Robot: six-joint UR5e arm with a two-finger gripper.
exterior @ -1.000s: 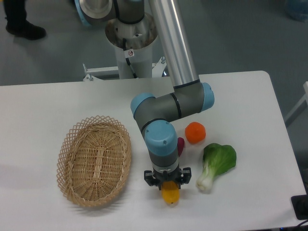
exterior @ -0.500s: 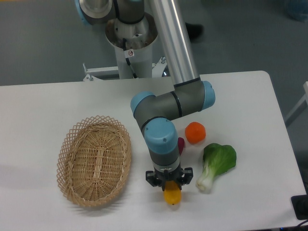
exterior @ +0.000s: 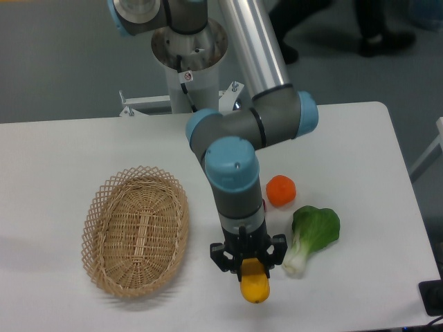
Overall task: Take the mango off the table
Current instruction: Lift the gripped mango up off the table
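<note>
Holding the mango (exterior: 254,288) tight between its two fingers, the gripper (exterior: 250,266) hangs near the front edge of the table (exterior: 55,159). The yellow fruit looks well above the white top, so the lifting step seems to be on. Next it needs to go straight up without slipping. The green vegetable (exterior: 312,236) sits close on one side, the basket (exterior: 136,229) on the other, the orange (exterior: 281,191) behind.

Grey floor (exterior: 62,76) beyond, a bystander's dark legs (exterior: 325,24) (upper edge).
</note>
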